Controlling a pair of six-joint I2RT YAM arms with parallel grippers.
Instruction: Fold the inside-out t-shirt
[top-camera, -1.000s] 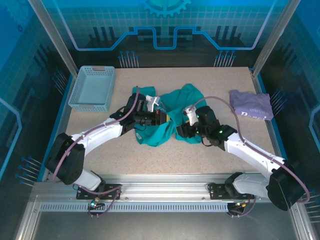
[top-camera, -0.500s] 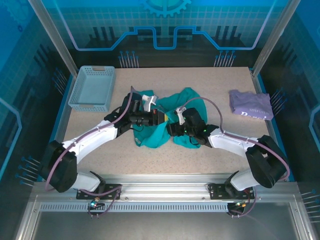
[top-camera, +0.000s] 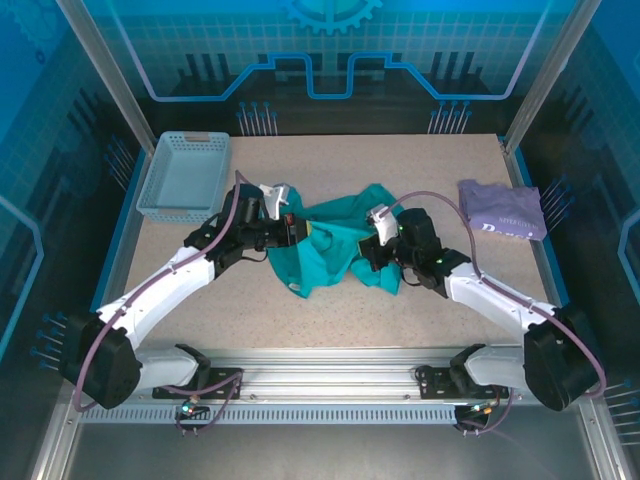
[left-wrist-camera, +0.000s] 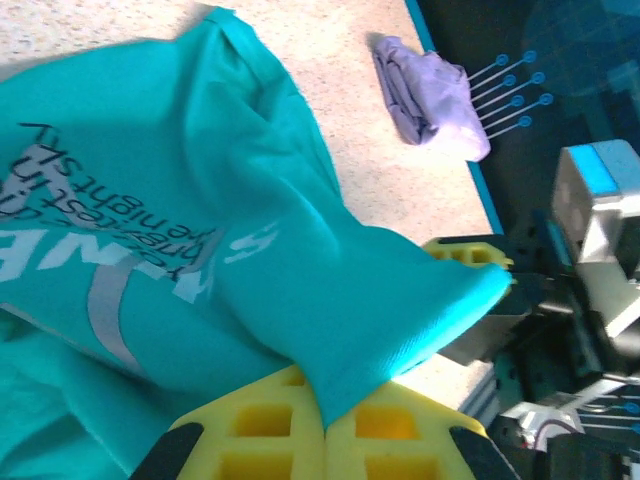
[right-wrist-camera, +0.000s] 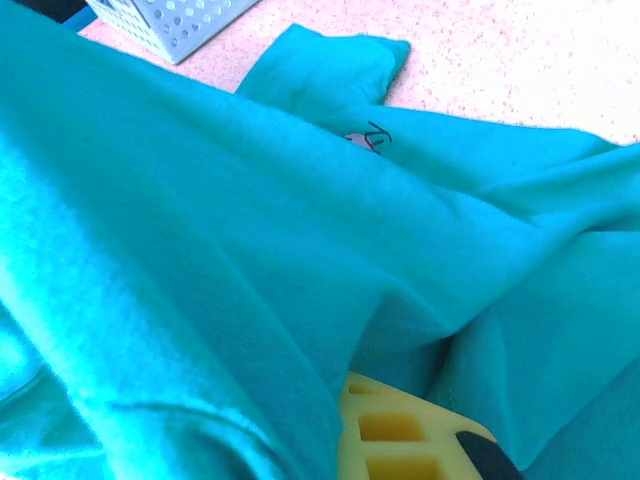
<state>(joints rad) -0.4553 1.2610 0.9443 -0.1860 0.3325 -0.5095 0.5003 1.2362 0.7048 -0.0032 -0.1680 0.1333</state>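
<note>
The inside-out t-shirt (top-camera: 335, 250) is a crumpled teal heap in the middle of the table, stretched between both arms. My left gripper (top-camera: 300, 234) holds its left side. In the left wrist view the yellow fingers (left-wrist-camera: 270, 430) meet with a fold of the t-shirt (left-wrist-camera: 250, 230) pinched between them, and mirrored pale lettering shows on the cloth. My right gripper (top-camera: 364, 256) is buried in the shirt's right side. In the right wrist view the t-shirt (right-wrist-camera: 250, 220) drapes over one yellow finger (right-wrist-camera: 400, 435) and hides the other; the right gripper (right-wrist-camera: 345, 405) is shut on the cloth.
A pale blue basket (top-camera: 186, 176) stands at the back left; its corner (right-wrist-camera: 165, 20) shows in the right wrist view. A folded lavender garment (top-camera: 503, 208) lies at the right edge of the table, seen also as the lavender garment (left-wrist-camera: 430, 95) from the left wrist.
The right gripper has closed on the cloth and drawn back to the right. The left gripper has pulled its fold leftward, stretching the shirt wider between the arms.
</note>
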